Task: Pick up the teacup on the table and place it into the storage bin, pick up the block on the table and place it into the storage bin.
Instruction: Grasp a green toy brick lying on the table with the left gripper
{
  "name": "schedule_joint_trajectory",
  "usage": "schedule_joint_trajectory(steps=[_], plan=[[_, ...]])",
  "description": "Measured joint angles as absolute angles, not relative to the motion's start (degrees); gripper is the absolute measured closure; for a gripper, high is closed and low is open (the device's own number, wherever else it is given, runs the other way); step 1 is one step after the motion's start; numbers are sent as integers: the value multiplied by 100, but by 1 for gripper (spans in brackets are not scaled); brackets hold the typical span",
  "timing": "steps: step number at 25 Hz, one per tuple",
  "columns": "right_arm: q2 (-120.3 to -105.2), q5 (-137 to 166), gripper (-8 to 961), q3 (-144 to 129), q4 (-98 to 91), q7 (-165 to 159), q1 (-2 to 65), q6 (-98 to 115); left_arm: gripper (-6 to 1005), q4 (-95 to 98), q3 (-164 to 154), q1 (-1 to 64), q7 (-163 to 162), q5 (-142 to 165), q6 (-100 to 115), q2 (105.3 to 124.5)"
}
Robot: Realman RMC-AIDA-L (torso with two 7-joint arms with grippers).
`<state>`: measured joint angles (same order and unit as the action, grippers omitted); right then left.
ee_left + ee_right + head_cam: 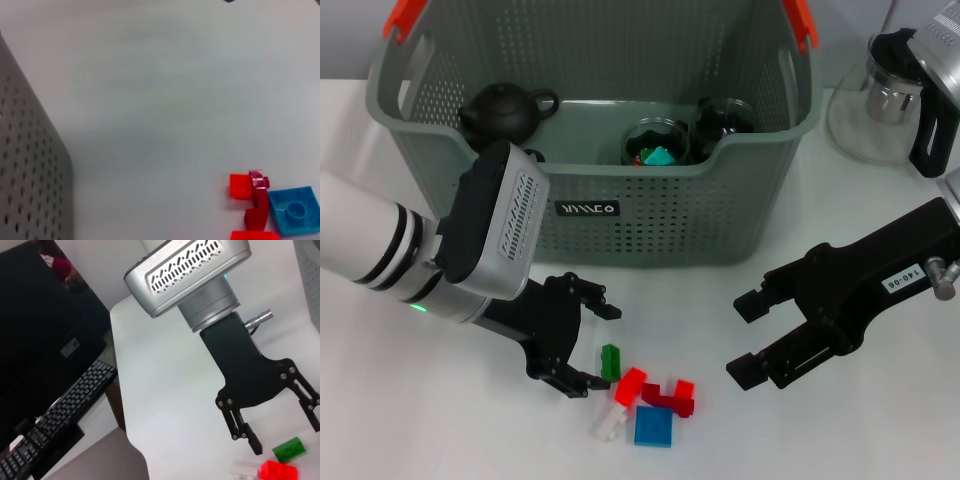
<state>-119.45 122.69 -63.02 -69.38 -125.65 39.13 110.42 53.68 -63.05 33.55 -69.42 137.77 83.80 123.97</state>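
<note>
The grey-green storage bin (620, 215) with orange handles stands at the back of the white table. Inside it sit a glass teacup (655, 142) holding coloured bits, and a second glass cup (725, 118). In front of the bin lie loose blocks: green (610, 360), red (630, 384), dark red (668, 398), blue (653, 426) and white (608, 424). My left gripper (598, 348) is low over the table and open, with the green block (289, 449) between its fingertips, untouched. My right gripper (742, 338) hovers open to the right of the blocks, holding nothing.
A black teapot (505, 110) sits in the bin's left part. A glass pitcher with a black handle (885, 95) stands at the back right. In the right wrist view, a keyboard (60, 415) lies past the table edge.
</note>
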Motion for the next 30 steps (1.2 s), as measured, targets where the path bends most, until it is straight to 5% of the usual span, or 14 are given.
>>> schedule_joint_trajectory(steps=[30], plan=[[-11944, 12270, 14, -6320, -6870, -12479, 3929, 10925, 177, 5025, -6381, 3438, -6943, 13763, 8046, 12419]])
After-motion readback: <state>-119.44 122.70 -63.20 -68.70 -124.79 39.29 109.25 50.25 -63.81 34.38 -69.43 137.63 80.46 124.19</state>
